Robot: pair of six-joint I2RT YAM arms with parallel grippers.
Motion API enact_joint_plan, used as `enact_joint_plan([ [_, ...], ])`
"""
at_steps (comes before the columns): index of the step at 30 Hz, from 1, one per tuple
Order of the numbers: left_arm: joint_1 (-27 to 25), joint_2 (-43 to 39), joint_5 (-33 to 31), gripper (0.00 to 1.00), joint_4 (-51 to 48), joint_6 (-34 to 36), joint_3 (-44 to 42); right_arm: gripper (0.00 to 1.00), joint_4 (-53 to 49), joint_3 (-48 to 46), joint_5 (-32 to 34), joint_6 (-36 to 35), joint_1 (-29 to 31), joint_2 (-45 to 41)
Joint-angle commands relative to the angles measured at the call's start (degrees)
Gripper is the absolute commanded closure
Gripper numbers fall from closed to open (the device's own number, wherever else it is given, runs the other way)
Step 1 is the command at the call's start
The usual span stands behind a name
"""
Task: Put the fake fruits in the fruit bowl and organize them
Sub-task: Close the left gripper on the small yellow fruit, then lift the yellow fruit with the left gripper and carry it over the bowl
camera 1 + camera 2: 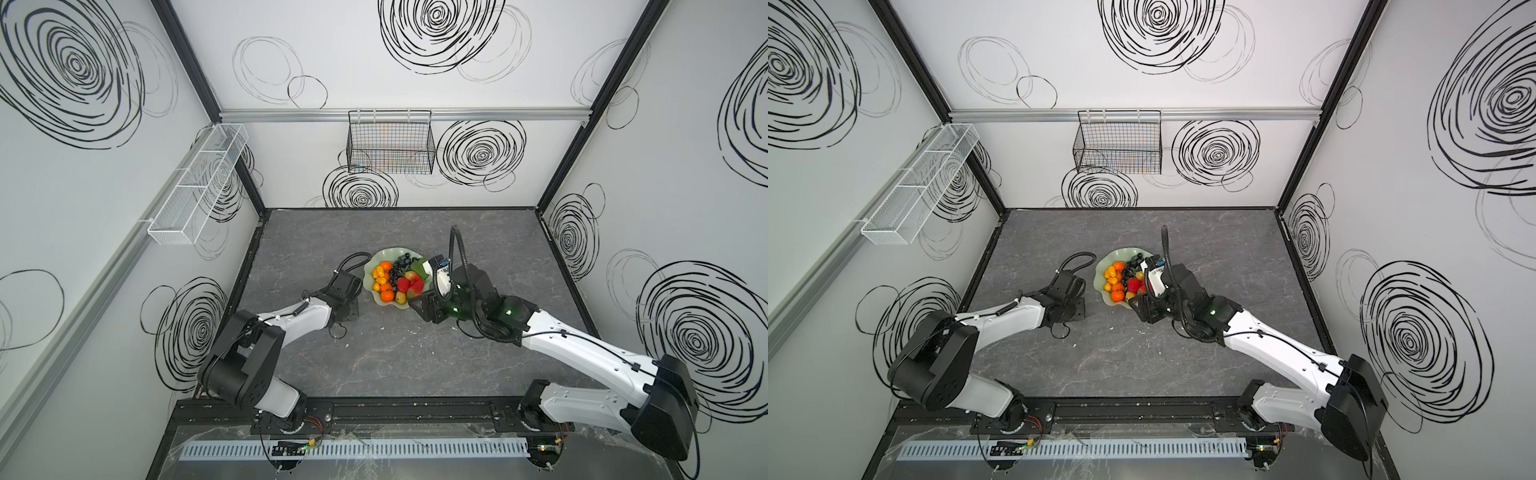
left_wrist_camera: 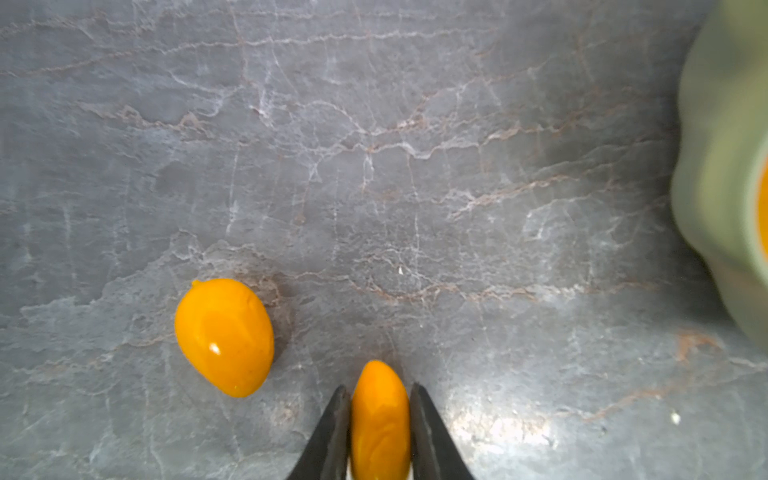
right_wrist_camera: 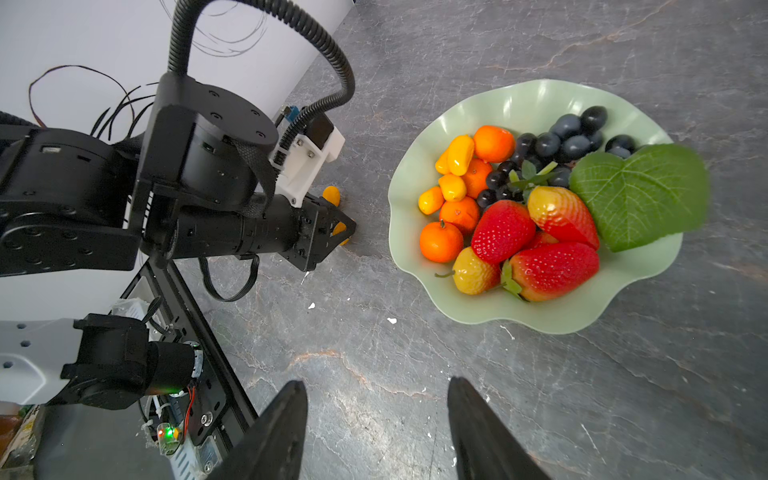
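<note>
Left pincer (image 2: 379, 386) has its jaws pressed on the two long sides of a kumquat (image 2: 380, 419). The fruit lies on the counter (image 2: 415, 166), near the bowl (image 3: 540, 320), on the side facing the counter's left edge. A second kumquat (image 2: 224, 336) lies loose just beside it, apart from the jaws. Right pincer (image 3: 376, 380) hangs spread and empty over bare counter, on the bowl's side toward the front edge.

The kumquat looks like moulded plastic — likely light, stiff and hollow, so a modest squeeze should do and crushing is no worry. Its skin is glossy and it tapers toward both ends, so I judge it slippery: a hold off-centre could squirt it out endways. The sound place is across the short axis at the fattest part, about where the jaws sit, though the picture's edge cuts off part of the grip.

It is a small oval, deep yellow-orange, with a bright sheen; the loose one shows a little nub at one end. The bowl — pale mint-green, wavy-rimmed — sits about mid-counter. It holds tangerines (image 3: 492, 143), other kumquats (image 3: 459, 153), strawberries (image 3: 503, 232) and a dark grape bunch (image 3: 569, 137) with a green leaf (image 3: 640, 195).
</note>
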Motion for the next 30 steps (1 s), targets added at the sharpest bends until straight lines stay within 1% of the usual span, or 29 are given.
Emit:
enact_joint_plan([
  [1, -0.3, 1.3, -0.8, 0.75, -1.1, 0.3, 1.4, 0.4, 1.6, 0.4, 0.1, -0.1, -0.2, 0.7],
  [6, -1.2, -0.3, -2.4, 0.76, -2.0, 0.2, 1.5, 0.35, 2.0, 0.3, -0.1, 0.2, -0.2, -0.1],
  [8, -1.5, -1.4, -3.2, 0.76, -2.6, 0.0, 1.7, 0.29, 2.1, 0.0, 0.2, 0.2, -0.3, -0.4],
  [11, -2.5, -3.3, -4.2, 0.76, -4.1, -0.1, 2.3, 0.22, 2.4, -0.4, 0.8, 0.4, -0.4, -0.9],
  [14, -3.7, -5.4, -4.6, 0.76, -5.2, 0.3, 3.3, 0.18, 2.7, -1.2, 1.9, 1.3, -0.7, -1.5],
  [17, -4.5, -7.1, -3.5, 0.76, -5.7, 1.0, 4.9, 0.17, 3.3, -2.3, 3.1, 2.4, -1.5, -2.1],
  [22, -6.5, -6.5, -2.5, 0.76, -7.7, 2.2, 10.3, 0.17, 2.8, -3.5, 4.0, 4.1, -3.8, -2.9],
  [25, -7.5, -5.2, -2.1, 0.76, -8.2, 2.5, 13.3, 0.17, 2.1, -3.8, 4.2, 5.3, -5.5, -3.5],
  [30, -7.7, -1.2, -0.8, 0.76, -7.6, 3.0, 17.8, 0.18, 2.4, -5.2, 2.7, 5.4, -7.7, -4.5],
])
